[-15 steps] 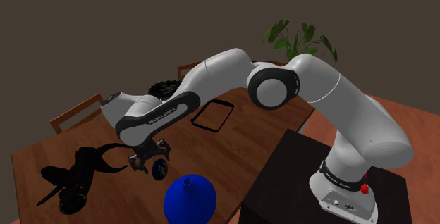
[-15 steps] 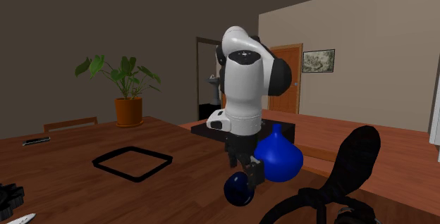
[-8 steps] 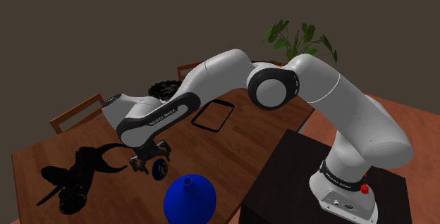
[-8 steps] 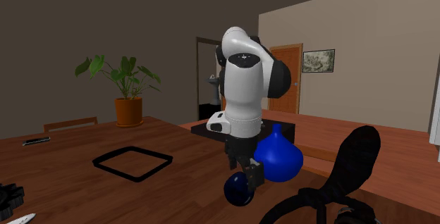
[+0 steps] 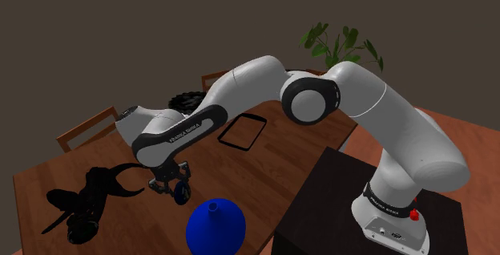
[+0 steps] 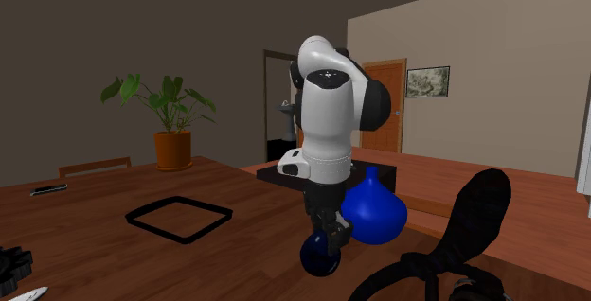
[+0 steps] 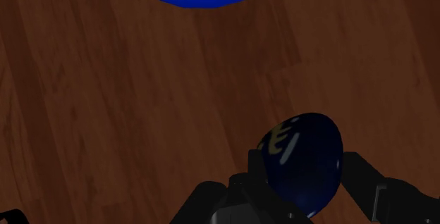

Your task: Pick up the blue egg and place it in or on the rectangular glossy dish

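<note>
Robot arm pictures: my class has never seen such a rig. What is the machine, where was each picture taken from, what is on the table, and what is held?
It is a white robot arm on a dark stand, ending in a black two-finger gripper. One picture looks from beside the stand, one faces the arm across the table, and one comes from a camera on the hand. On the table are a dark blue egg, a blue vase, a black rectangular dish and a black shape. The fingers clasp the egg.

The gripper (image 6: 327,242) clasps a dark blue egg (image 6: 319,260) low over the wooden table (image 6: 246,252), near a blue vase (image 6: 376,214); a black dish (image 6: 156,230) lies well apart
</note>
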